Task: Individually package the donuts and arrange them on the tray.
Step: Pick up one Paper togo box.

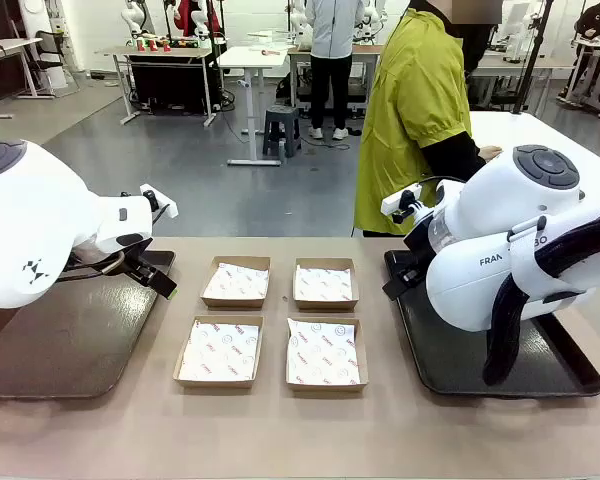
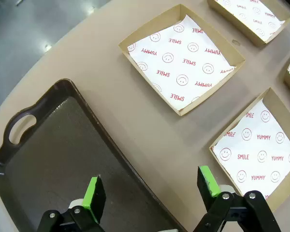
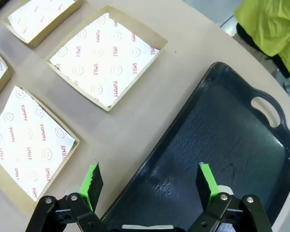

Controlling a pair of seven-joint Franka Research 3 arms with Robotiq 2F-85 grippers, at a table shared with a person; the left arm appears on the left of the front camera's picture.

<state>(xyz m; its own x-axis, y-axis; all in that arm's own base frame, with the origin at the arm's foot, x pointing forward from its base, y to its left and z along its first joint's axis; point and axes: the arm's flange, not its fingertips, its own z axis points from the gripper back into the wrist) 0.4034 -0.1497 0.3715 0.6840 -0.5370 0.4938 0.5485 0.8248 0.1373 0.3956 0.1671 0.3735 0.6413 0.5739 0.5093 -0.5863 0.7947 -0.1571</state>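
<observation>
Left claw (image 2: 151, 182), right claw (image 3: 149, 174): mine, both released, each poised above a tray (image 2: 38, 159) edge. Boxes (image 1: 234, 261): four, paper-lined, unfilled. Donuts: place unknown to me. I'd pinch rims softly, sparing icing.

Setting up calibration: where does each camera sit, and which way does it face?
Front view: fixed between the arms, facing across the beige table at the person in a yellow-green jacket; the white left arm and right arm show.
Left wrist view: on that wrist, looking down past the open left gripper at the dark brown tray.
Right wrist view: likewise, past the open right gripper at the black tray.
Shared: all show the paper-lined cardboard boxes.
</observation>
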